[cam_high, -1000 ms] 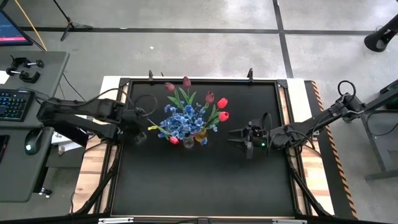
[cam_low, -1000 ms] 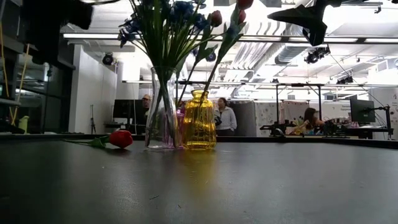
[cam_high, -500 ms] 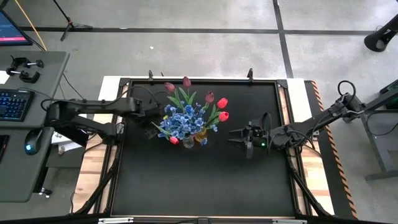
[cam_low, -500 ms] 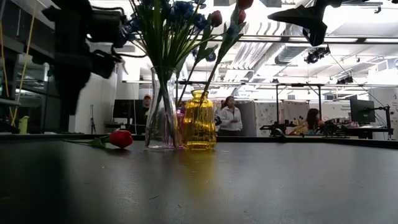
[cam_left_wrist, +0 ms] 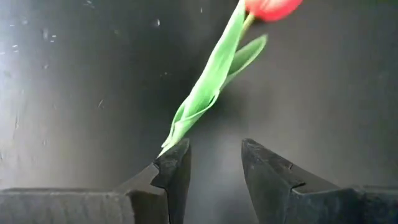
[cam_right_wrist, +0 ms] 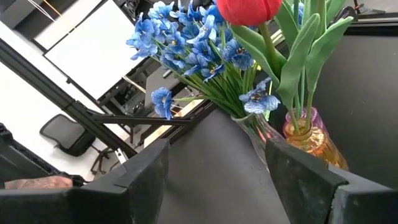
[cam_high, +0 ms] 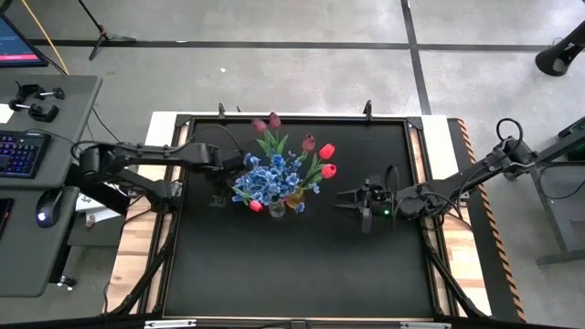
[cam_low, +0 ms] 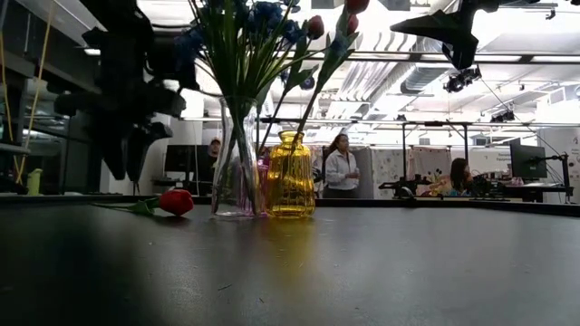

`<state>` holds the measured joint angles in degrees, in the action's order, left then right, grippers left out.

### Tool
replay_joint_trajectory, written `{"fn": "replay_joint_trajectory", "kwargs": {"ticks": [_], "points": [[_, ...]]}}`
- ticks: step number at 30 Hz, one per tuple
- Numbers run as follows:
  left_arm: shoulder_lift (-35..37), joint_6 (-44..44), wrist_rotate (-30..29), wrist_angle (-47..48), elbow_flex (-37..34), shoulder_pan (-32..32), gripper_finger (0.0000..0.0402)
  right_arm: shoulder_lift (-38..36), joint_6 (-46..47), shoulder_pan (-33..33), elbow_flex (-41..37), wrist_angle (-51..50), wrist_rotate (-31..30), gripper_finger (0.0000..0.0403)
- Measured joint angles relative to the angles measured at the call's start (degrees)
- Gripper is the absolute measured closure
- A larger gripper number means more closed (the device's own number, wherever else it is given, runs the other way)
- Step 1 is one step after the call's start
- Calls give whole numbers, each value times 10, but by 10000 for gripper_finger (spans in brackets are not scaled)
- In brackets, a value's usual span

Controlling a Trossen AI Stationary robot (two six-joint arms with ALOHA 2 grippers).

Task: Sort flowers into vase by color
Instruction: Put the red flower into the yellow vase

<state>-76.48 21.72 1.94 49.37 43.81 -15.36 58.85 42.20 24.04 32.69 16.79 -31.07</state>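
Your left gripper hangs above desk beside vases, fingers spread, nothing between them. Red tulip lies flat on desk just ahead of it, stem tip near one finger (lined up for stem pick, by my reading). It's the one flower left out.

Blue blossoms bunched in clear vase; red tulips in yellow vase; maroon tulips stand at far side (their vase unclear).

Your right gripper waits well apart on the other side, spread, empty, facing bouquet.
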Motion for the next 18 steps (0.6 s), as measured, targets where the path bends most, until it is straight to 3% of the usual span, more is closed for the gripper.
{"fn": "replay_joint_trajectory", "kwargs": {"ticks": [5, 10, 18], "points": [[-60, 26, -38, -8, 0, -2, 271, 0, 14, 0, 0, 0, -5, 149], [-108, 20, -39, -18, 0, -4, 271, 0, 15, 0, 0, 2, -6, 149], [-109, 19, -44, -31, 2, -4, 271, 0, 27, 0, 0, 2, -7, 149]]}}
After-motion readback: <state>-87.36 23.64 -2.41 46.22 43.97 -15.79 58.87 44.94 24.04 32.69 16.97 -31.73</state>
